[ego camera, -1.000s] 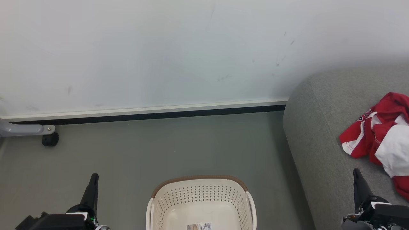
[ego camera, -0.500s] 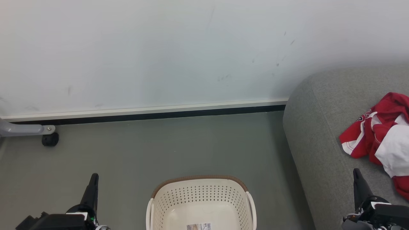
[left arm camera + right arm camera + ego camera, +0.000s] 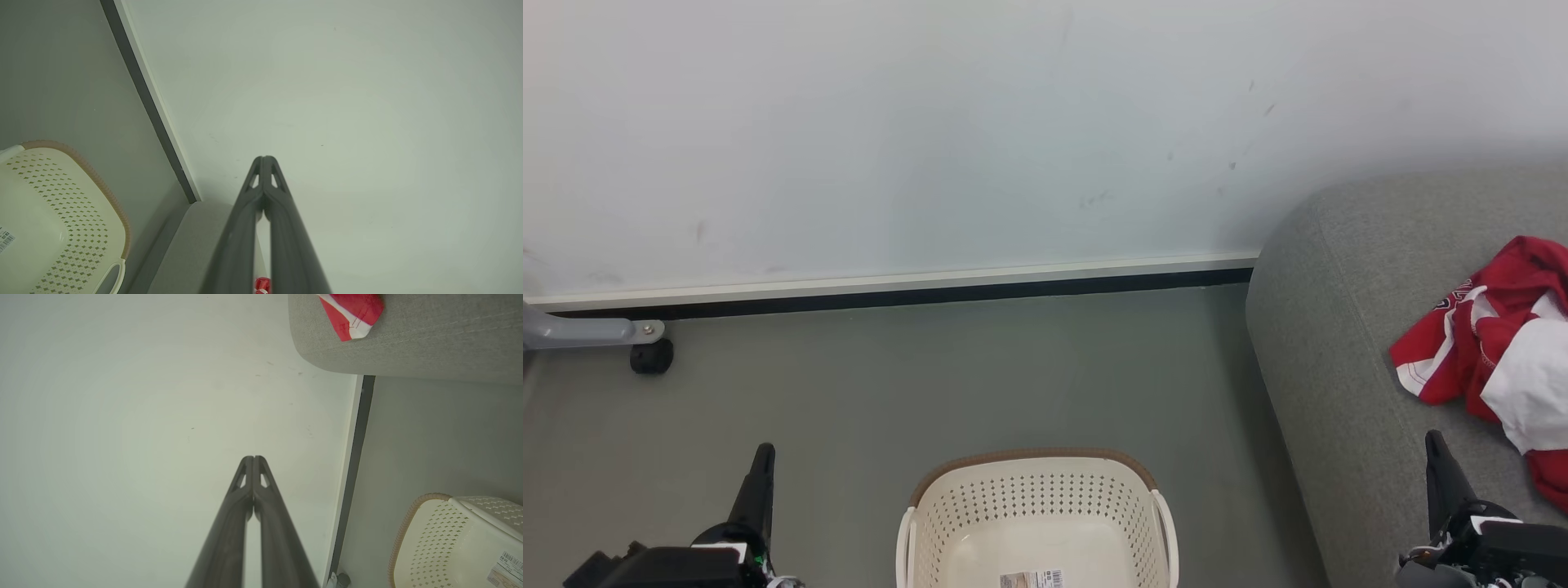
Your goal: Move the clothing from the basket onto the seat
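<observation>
The red and white clothing (image 3: pixel 1494 355) lies crumpled on the grey seat (image 3: pixel 1339 343) at the right; a corner of the clothing (image 3: pixel 353 312) shows on the seat (image 3: pixel 429 339) in the right wrist view. The cream basket (image 3: pixel 1037 523) with its brown rim stands on the floor at the bottom centre, holding nothing but a label; the basket (image 3: pixel 53 220) (image 3: pixel 457 543) also appears in both wrist views. My left gripper (image 3: pixel 762 457) (image 3: pixel 264 161) is shut on nothing, left of the basket. My right gripper (image 3: pixel 1433 445) (image 3: pixel 253 460) is shut on nothing, over the seat's front.
A white wall (image 3: pixel 980 139) with a dark baseboard (image 3: pixel 907 296) runs behind the grey floor (image 3: pixel 980 376). A grey metal leg with a black caster (image 3: pixel 651 356) stands at the far left by the wall.
</observation>
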